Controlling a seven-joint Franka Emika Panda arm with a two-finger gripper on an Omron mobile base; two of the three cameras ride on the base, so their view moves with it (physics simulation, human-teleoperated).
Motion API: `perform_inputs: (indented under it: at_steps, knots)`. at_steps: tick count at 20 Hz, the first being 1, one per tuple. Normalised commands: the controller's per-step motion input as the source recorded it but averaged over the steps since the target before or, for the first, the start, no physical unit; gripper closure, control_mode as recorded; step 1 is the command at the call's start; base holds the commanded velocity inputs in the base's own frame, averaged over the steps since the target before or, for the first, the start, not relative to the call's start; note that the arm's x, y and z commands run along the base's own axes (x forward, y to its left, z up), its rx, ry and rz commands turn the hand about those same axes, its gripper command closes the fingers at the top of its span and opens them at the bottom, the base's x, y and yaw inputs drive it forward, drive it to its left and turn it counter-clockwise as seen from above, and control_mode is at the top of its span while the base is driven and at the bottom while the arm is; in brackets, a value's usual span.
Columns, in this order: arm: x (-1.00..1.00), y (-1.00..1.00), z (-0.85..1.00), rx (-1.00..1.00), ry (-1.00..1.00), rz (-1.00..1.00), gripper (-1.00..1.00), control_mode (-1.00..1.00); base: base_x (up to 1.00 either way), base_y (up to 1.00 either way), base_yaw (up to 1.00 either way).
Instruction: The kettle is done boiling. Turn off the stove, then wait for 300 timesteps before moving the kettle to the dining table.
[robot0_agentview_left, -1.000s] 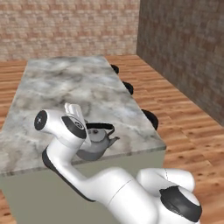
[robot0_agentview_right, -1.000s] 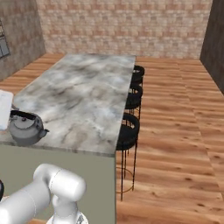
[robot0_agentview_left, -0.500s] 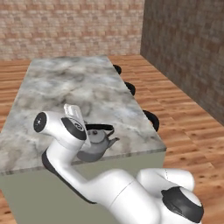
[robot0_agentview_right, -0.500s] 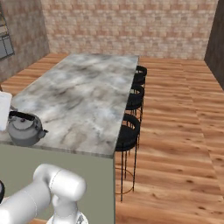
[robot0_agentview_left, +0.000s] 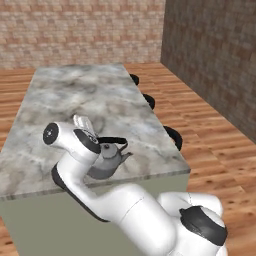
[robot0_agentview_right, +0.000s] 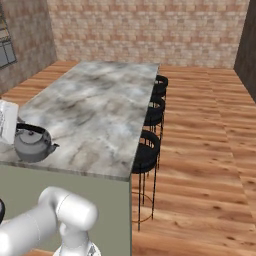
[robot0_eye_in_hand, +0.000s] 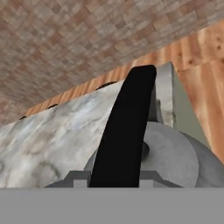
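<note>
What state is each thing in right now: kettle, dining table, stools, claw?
kettle: upright, lid on, held over the table near its front corner.
dining table: does not bear the kettle yet.
stools: tucked along the table's side.
claw: grips the kettle handle.

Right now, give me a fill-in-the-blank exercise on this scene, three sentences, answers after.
1. The kettle is held over the ____ top of the dining table.
2. The kettle's arched handle is coloured ____.
3. Along the table's long side stand black ____.

Missing words: marble; black; stools
</note>
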Motion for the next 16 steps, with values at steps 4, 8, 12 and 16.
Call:
perform_inputs:
  at_steps: [4, 8, 12, 16]
  knots:
    - [0.63, 0.0, -0.08, 0.08, 0.0, 0.09, 1.0, -1.0, 0.0, 0.0, 0.0]
    - [0.58, 0.0, -0.09, 0.08, 0.0, 0.08, 1.0, -1.0, 0.0, 0.0, 0.0]
    - [0.41, -0.03, -0.08, 0.05, 0.0, 0.04, 1.0, -1.0, 0.0, 0.0, 0.0]
    - [0.32, -0.07, -0.01, 0.01, 0.0, 0.0, 1.0, -1.0, 0.0, 0.0, 0.0]
